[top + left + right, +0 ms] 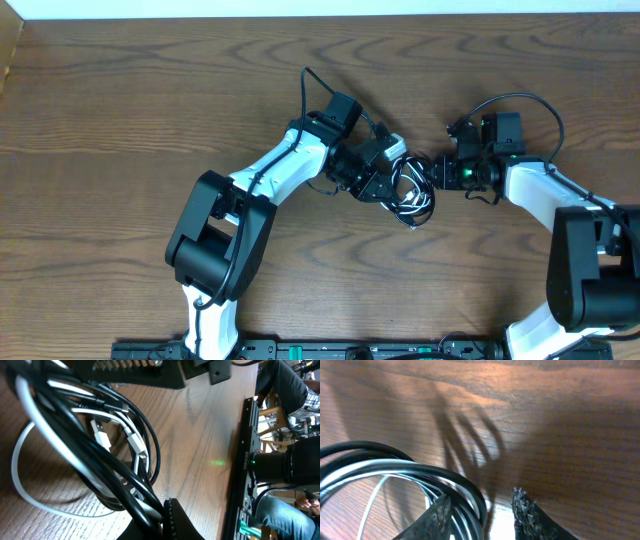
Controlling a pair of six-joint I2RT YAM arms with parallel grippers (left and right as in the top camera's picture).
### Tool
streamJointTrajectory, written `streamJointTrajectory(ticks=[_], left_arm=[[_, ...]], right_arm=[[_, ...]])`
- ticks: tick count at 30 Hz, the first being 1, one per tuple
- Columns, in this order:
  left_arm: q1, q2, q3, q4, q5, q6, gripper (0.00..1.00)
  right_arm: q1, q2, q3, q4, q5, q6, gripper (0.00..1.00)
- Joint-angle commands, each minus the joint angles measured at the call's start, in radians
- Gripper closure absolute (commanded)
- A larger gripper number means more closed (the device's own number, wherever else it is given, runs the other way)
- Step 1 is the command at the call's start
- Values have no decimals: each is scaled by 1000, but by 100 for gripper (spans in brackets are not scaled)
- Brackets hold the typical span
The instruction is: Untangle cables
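Status of work, overhead view: the cables (415,192) hang in one knotted clump, directly at the tip of the left gripper (392,185). The right gripper (440,172) sits just beyond the clump from the left gripper, facing it. No cord lies apart from the clump. White and black strands cross one another in tight loops.

Left wrist view: the black cables (100,460) run in a thick band down to this gripper's finger (172,519) and appear pinched there. The left gripper is clenched, and I judge it to be grasping the bundle. The white cable (20,475) loops out under the black ones, and its plugs (102,439) lie inside the tangle, near that finger. Nothing has been threaded free.

Right wrist view: the right gripper (482,512) has its jaws standing apart with strands between them. A loop of black and white strands (395,467) reaches one finger (440,515), and the other finger (525,510) is clear of it. No grip is made on this side.

Finding: separation has not begun in any visible way. Every cord has yet to be pulled out and laid singly. The likely step in hand is securing a second hold opposite the left gripper.
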Motion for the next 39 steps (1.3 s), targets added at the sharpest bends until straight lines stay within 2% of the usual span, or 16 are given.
streamJointTrajectory(ticks=[1,10,12,18,21,22,28,33,35,38,39], left_arm=[[-4,-30,-11,-3,30,21,92],[-4,-30,-11,-3,-7,21,92],[-4,-30,-11,-3,-4,21,92],[-4,-30,-11,-4,-11,20,92],[-4,-30,-11,-9,-114,6,92],[-4,-30,-11,-9,-150,-4,92],[-4,-30,-11,16,-338,-115,92],[-4,-29,-11,42,-560,-267,91],[-4,-29,-11,45,-650,-332,83],[-4,-29,-11,46,-670,-352,57],[-4,-29,-11,46,-670,-352,52]], right_arm=[[14,29,-8,7,-6,-14,63],[72,36,-8,-6,-14,-62,63],[83,36,-8,-3,27,-62,66],[95,36,-8,5,137,-62,84],[95,36,-8,2,136,-62,98],[95,36,-8,-2,136,-61,99],[95,36,-8,-18,114,-61,99],[95,35,-8,-22,-32,-62,99],[95,35,-8,-31,-56,-61,99],[95,29,-8,-60,-83,-62,99],[95,25,-8,-69,-95,-62,99]])
